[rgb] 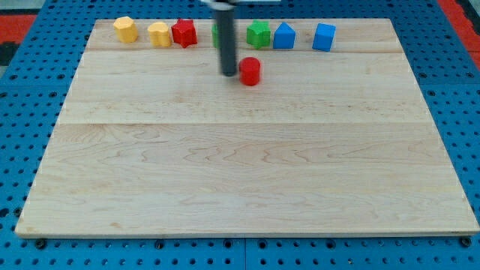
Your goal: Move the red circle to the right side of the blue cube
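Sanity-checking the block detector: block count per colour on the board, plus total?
Yellow: 2
Red: 2, a star-like one and the red circle
Green: 2, one clear, one mostly hidden behind the rod
Blue: 2
Total: 8
My tip sits just left of the red circle.

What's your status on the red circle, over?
My tip just left of red circle. Blue cube up right, top row. Path rightward open.
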Tool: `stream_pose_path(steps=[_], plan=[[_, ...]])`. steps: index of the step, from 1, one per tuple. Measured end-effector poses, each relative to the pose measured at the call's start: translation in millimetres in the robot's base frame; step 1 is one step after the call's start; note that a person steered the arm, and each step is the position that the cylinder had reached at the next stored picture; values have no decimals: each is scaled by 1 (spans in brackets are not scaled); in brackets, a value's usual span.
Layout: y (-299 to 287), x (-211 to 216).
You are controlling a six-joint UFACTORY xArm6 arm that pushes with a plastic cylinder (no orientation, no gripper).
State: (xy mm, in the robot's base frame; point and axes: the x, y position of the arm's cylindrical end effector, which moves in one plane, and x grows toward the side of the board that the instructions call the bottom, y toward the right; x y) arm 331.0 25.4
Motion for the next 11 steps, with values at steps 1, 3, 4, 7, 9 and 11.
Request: stream_pose_path(steps=[1, 3, 4, 7, 9, 11], plan=[[49, 12], [100, 1], [70, 6], [166, -31], [164, -53], [142, -36]])
